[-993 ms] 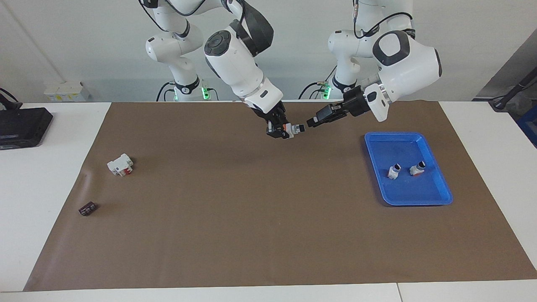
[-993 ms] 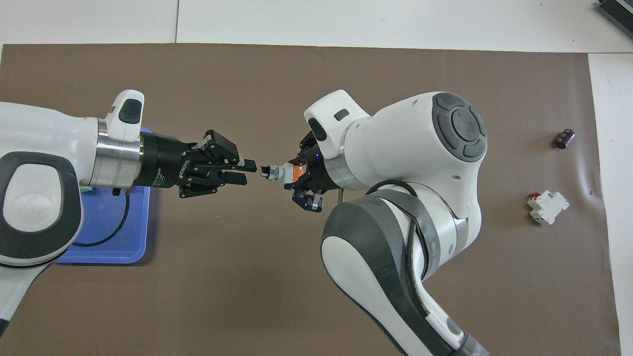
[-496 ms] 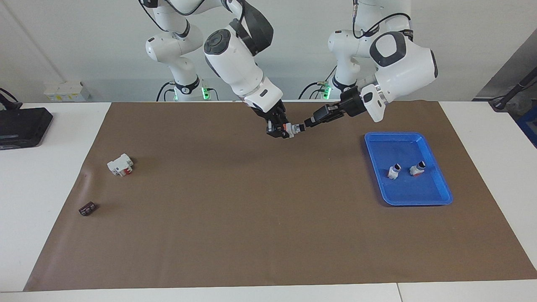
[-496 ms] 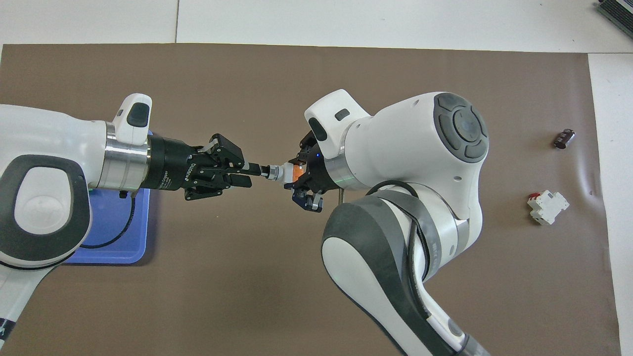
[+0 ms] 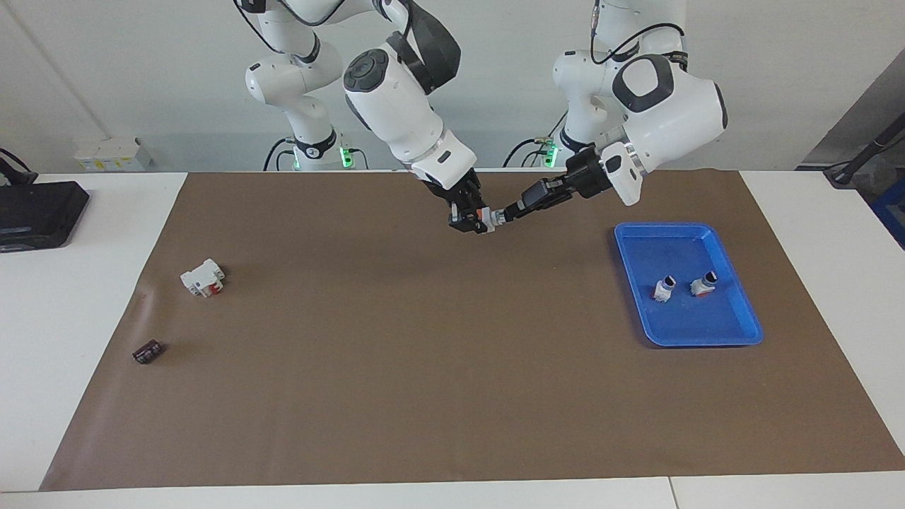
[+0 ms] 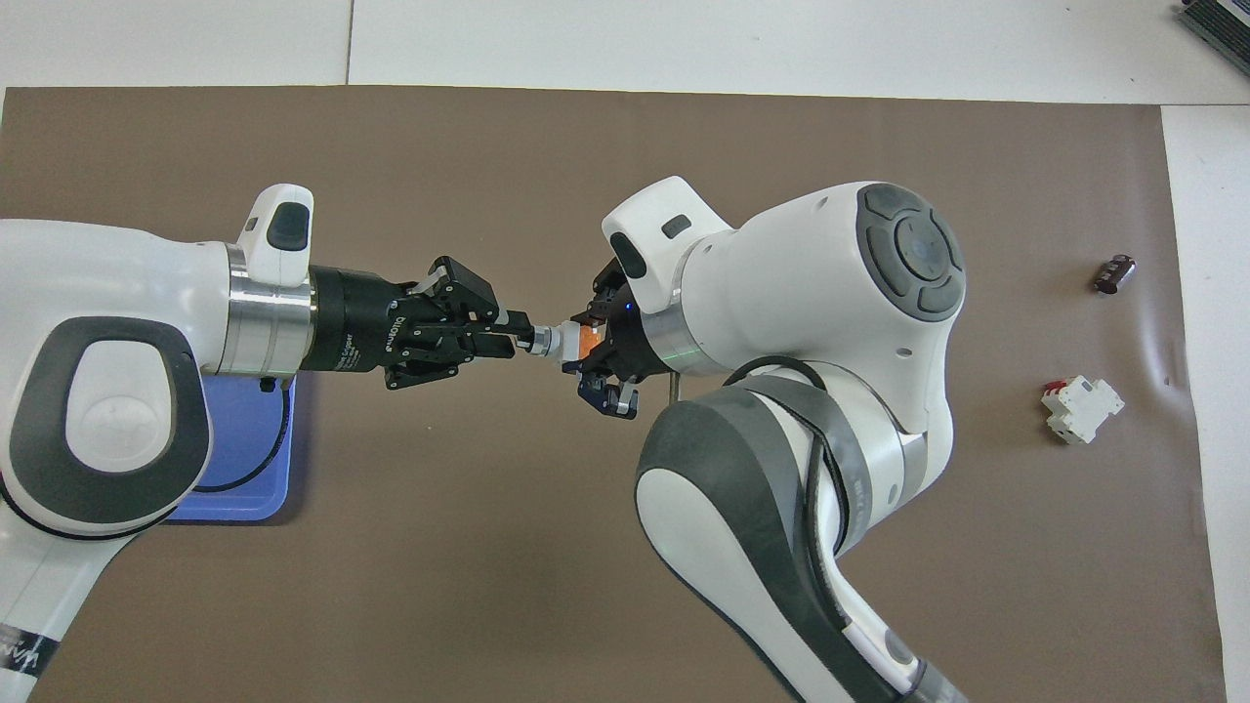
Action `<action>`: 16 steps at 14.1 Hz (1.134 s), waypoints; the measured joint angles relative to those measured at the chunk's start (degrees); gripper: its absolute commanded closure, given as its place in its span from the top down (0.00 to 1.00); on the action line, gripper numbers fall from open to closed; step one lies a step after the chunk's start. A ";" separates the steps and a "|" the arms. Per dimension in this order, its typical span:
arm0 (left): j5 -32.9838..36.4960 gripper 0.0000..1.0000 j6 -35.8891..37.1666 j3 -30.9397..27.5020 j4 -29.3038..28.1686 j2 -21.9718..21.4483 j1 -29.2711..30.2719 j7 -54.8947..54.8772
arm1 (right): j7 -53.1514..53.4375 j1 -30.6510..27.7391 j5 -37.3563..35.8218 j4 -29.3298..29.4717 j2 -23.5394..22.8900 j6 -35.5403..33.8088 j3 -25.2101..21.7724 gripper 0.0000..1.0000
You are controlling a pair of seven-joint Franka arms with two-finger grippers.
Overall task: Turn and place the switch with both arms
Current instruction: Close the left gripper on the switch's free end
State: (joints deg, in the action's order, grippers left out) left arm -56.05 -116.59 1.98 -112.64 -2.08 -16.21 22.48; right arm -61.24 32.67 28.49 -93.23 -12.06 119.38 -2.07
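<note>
Right claw (image 6: 598,357) hangs in the air over the middle of the brown mat (image 5: 438,367), clamped on the white and orange body of the switch (image 6: 564,341), which points level toward the left arm's end of the surface (image 5: 92,297). Left claw (image 6: 515,335) comes in from that end, at about nine o'clock of the switch in the overhead view, with its fingers (image 6: 493,344) drawn narrow around the black knob tip, still closing, so only the right claw holds the small part yet, clear of the mat.

At about four o'clock of the held switch in the facing view, a blue tray (image 5: 735,332) lies on the mat toward the left arm's end, and two more small switches (image 5: 664,288) (image 5: 705,283) stand in it, side by side and apart. Toward the right arm's end, a white block with a red part (image 5: 202,277) rests on the mat; a small dark brown block (image 5: 147,351) lies farther from the robots than it, near the mat's edge. A black device (image 5: 39,212) sits on the white surface off the mat, at that same end.
</note>
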 measured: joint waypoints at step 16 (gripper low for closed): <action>-1.19 0.00 -1.80 -0.13 -0.95 -0.25 -1.05 0.23 | 0.01 -0.06 -0.43 -0.42 0.04 0.96 -0.26 0.00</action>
State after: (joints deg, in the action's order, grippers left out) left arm -57.24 -118.39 1.84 -113.60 -2.33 -17.26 22.70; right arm -61.23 32.61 28.06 -93.65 -12.02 120.34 -2.34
